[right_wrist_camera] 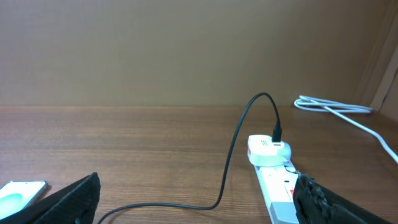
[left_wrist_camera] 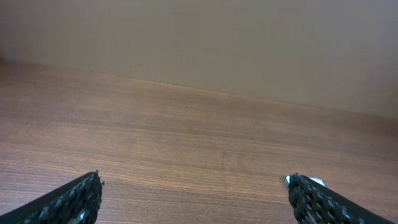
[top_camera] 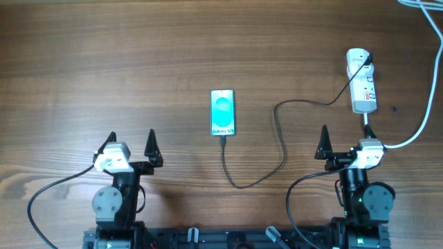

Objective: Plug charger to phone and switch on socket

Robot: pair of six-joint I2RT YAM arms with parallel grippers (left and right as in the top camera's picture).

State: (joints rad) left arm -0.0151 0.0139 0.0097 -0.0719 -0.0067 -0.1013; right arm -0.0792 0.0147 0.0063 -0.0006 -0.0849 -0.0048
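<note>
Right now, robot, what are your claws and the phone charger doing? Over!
Left claw open, empty. Right claw open, empty. Charger runs from phone to socket, looks plugged both ends; on or off unreadable. Nothing in the way.

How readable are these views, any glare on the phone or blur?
Overhead: even light, soft shadows; the phone screen glows bright turquoise, its circle and label still readable. Right wrist: socket and charger sharp; the phone cropped at the corner. Left wrist: table grain clear, the near fingertips dark.
</note>
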